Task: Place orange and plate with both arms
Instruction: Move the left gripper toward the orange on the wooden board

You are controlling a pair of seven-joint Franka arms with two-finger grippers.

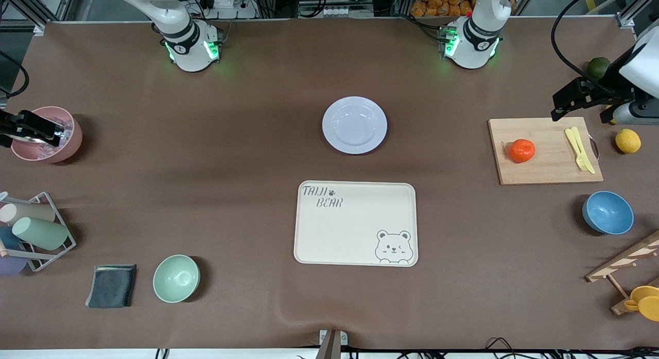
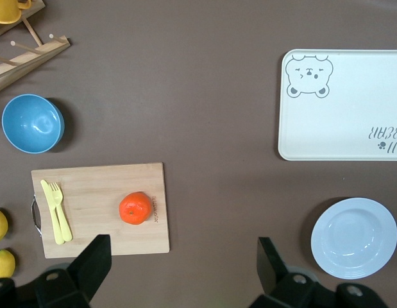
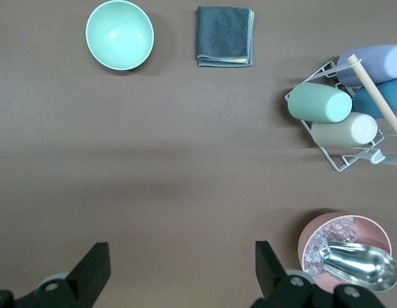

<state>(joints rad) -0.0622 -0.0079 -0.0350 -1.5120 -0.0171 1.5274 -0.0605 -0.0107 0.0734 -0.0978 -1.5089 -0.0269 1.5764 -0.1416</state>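
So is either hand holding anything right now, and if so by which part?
Nothing is held. The left hand is open near the cutting board with the orange; the right hand is open by the pink bowl.

Found plate point(image 1: 354, 125) at 12 o'clock from tray point(image 1: 355, 223), farther from the front camera and apart from it. Located cutting board point(image 1: 545, 151) at 2 o'clock from tray, toward the left arm's end. Recorded orange point(image 1: 521, 151) and cutlery point(image 1: 580, 150) lying on the board, well apart. Noted bowl point(image 1: 608, 212) at 5 o'clock from board. Observed left gripper point(image 2: 182, 247) over table at board's 12 o'clock edge. Observed right gripper point(image 3: 182, 247) over table beside ice bowl point(image 1: 44, 134), 9 o'clock from plate.
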